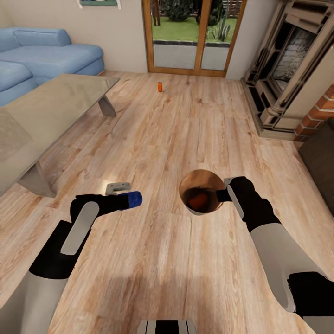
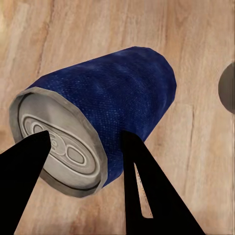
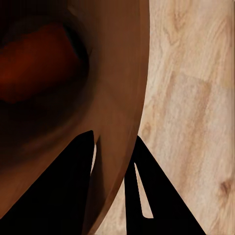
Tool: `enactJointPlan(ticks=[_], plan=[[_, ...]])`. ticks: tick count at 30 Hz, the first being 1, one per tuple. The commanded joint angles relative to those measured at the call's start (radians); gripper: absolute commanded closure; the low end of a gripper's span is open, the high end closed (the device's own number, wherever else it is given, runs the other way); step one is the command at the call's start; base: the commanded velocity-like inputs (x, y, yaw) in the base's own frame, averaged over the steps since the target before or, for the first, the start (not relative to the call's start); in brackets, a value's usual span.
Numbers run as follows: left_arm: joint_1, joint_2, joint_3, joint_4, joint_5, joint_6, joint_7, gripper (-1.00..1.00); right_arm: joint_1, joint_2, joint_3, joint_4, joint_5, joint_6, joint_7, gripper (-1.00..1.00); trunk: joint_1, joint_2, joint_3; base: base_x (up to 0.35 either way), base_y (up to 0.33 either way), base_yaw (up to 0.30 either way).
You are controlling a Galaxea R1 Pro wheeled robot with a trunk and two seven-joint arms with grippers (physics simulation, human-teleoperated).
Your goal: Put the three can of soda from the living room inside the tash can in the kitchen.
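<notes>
My left gripper is shut on a dark blue soda can with a pale top, held sideways above the plank floor; up close the can sits between the two black fingers. My right gripper is shut on the rim of the trash can, a small round bin with an orange-brown inside, held just to the right of the blue can. An orange soda can lies inside it, seen dimly as an orange can past the wall of the bin. Another orange soda can stands far off on the floor near the glass doors.
A grey-topped low table stands at the left, with a light blue sofa behind it. A brick fireplace fills the right side. Wood-framed glass doors are straight ahead. A small grey bracket is part of my left gripper.
</notes>
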Motion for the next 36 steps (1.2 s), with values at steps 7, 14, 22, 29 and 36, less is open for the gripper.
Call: enactJointPlan(ticks=[7,14,22,29,36], plan=[[0.0,0.0,-0.001,-0.017,0.029,0.001,-0.002,1.0,0.009,0.0,0.0,0.003,-0.009,0.0,0.003,1.0,-0.027,0.049,0.033,0.0,0.0,0.0],[0.0,0.0,-0.001,-0.027,0.134,0.001,-0.011,1.0,0.014,0.003,0.0,0.008,0.012,0.0,0.003,1.0,-0.054,0.098,0.064,0.0,0.0,0.0],[0.0,0.0,-0.003,-0.032,0.223,0.001,-0.013,1.0,0.021,0.011,-0.001,0.017,0.057,0.0,0.003,1.0,-0.073,0.133,0.08,0.0,0.0,0.0],[0.0,0.0,-0.003,-0.033,0.229,0.001,-0.017,1.0,0.033,0.014,0.0,0.025,0.062,0.0,0.003,1.0,-0.073,0.133,0.08,0.0,0.0,0.0],[0.0,0.0,-0.001,-0.033,0.245,0.001,-0.099,1.0,0.035,0.017,0.018,0.046,0.065,0.0,0.003,1.0,-0.073,0.133,0.08,0.0,0.0,0.0]])
